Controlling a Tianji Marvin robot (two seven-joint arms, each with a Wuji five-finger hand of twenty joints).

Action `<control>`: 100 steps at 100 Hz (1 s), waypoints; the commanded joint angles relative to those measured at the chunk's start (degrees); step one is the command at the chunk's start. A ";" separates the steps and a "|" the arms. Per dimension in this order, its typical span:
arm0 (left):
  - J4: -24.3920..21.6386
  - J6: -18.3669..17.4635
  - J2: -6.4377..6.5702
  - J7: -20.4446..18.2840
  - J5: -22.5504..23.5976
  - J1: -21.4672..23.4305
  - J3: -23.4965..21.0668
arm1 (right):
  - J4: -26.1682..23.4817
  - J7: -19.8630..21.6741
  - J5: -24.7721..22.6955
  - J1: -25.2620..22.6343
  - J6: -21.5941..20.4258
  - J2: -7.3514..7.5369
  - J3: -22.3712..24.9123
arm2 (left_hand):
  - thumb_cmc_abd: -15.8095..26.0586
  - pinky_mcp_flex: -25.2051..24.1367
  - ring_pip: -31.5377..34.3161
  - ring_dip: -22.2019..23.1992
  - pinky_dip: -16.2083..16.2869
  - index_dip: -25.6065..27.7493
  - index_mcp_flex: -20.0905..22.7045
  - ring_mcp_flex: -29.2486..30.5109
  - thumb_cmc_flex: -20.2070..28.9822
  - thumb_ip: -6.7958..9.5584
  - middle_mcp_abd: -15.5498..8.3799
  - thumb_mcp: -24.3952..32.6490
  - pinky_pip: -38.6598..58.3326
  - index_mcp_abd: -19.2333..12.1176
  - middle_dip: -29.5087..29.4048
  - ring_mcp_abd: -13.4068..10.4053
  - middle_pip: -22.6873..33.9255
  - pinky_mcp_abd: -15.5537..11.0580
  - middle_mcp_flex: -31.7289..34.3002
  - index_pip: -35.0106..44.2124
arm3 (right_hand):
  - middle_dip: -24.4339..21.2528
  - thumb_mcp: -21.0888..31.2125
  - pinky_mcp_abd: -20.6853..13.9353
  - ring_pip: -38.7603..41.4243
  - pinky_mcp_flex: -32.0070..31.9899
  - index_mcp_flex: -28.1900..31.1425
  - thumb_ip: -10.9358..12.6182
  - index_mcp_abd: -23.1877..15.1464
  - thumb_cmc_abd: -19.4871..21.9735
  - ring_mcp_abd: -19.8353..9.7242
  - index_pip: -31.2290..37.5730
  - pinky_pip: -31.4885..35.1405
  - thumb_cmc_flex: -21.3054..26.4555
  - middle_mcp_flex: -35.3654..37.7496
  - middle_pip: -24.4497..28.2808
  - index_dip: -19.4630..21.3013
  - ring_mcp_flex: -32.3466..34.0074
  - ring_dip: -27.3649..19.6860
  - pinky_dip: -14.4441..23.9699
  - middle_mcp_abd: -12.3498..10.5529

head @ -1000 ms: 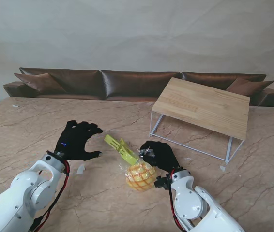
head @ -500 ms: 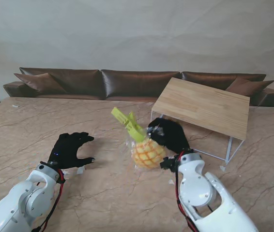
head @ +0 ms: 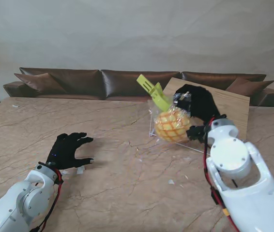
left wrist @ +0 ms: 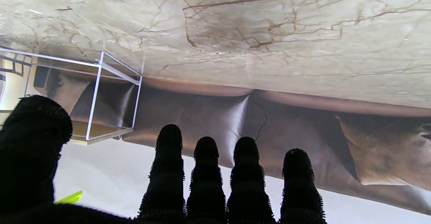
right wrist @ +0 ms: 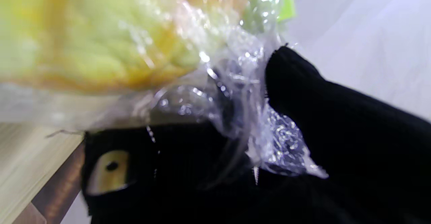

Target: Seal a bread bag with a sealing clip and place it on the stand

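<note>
Above the stand's (head: 224, 108) near edge, the right hand (head: 198, 104) pinches the clipped bread bag (head: 172, 124) aloft; left hand (head: 69, 150) lies empty, fingers spread. A loose film pinch risks dropping the bag short.

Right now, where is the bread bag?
In the stand view the bread bag hangs off the table on my right side, held by the right hand at the stand's near-left corner, green clip sticking up from it.

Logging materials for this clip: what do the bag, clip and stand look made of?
Clear bread bag: thin glossy plastic film, crinkled with glints. Lime-green sealing clip: seemingly rigid matte moulded plastic. Stand: pale grained wood-look top, possibly laminate, on thin white, likely metal, legs.
</note>
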 commanded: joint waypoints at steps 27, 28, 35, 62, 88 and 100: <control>0.37 0.32 -0.14 0.03 -0.12 0.14 -0.52 | 3.77 0.72 3.88 6.35 7.47 0.04 4.01 | 2.17 -1.21 -1.50 -0.55 -0.85 -0.13 -0.57 -1.52 0.80 2.26 -0.83 -0.98 -1.30 0.50 -0.77 -1.61 -1.47 0.33 -1.78 -1.06 | 0.59 -0.05 0.58 0.62 0.54 0.60 2.72 -5.65 3.24 0.49 2.72 1.65 3.75 1.29 0.69 0.28 1.88 0.85 1.36 -0.24; 0.38 0.32 -0.14 0.04 -0.12 0.13 -0.52 | 4.05 0.88 4.01 6.53 7.73 0.06 4.14 | 2.16 -1.25 -1.52 -0.55 -0.86 -0.13 -0.64 -1.56 0.79 2.27 -0.81 -0.97 -1.32 0.51 -0.77 -1.61 -1.48 0.34 -1.78 -1.08 | 0.59 -0.07 0.59 0.63 0.52 0.50 2.72 -5.64 3.29 0.50 2.65 1.66 3.72 1.28 0.68 0.22 1.88 0.87 1.39 -0.25; 0.42 0.36 -0.14 0.03 -0.10 0.06 -0.54 | 6.03 1.42 6.08 7.65 9.49 -0.10 4.92 | 2.42 -1.23 -1.52 -0.52 -0.87 -0.11 -0.62 -1.54 0.83 2.32 -0.83 -0.93 -1.33 0.53 -0.75 -1.74 -1.44 0.25 -1.71 -1.03 | 0.63 -0.42 0.69 0.38 0.32 0.40 2.77 -5.25 3.66 0.70 2.77 1.68 4.04 1.09 0.59 0.02 1.80 0.94 1.61 -0.15; 0.62 0.53 0.24 -1.85 0.63 -0.48 -0.43 | 16.99 0.51 9.71 12.52 12.37 -1.12 6.60 | 3.11 -2.12 -1.73 -0.48 -1.20 0.05 -0.61 -2.16 1.19 2.59 -0.80 -0.72 -1.98 1.21 -0.74 -2.10 -1.47 -0.27 -2.14 -0.76 | 0.64 -1.60 1.02 -0.79 -1.23 -0.11 2.62 -4.81 4.65 1.53 2.81 1.86 4.66 0.41 0.50 -0.64 1.73 1.00 2.33 0.26; 0.34 1.51 0.27 -2.13 0.82 -0.03 -0.61 | 25.14 -2.62 11.85 17.30 14.31 -2.59 7.66 | 3.22 -2.02 -1.63 -0.41 -1.26 0.18 -0.24 -1.90 1.11 2.65 -0.96 -0.61 -2.03 1.44 -0.67 -2.02 -1.29 -0.14 -1.78 -0.49 | 0.53 -1.73 0.90 -0.94 -1.40 -0.46 2.60 -4.65 4.77 1.69 2.87 2.18 4.73 0.25 0.72 -1.01 1.75 1.28 2.42 0.33; 0.06 1.51 0.33 -2.61 0.95 0.16 -0.83 | 28.06 -4.20 12.76 19.06 15.42 -3.32 8.12 | 3.34 -2.14 -1.67 -0.42 -1.30 0.22 -0.25 -1.98 1.12 2.68 -0.91 -0.61 -2.10 1.61 -0.68 -2.01 -1.31 -0.18 -1.87 -0.45 | 0.45 -1.78 0.84 -0.94 -1.27 -0.47 2.57 -4.66 4.89 1.67 2.98 2.24 4.74 0.21 0.78 -1.11 1.76 1.38 2.35 0.41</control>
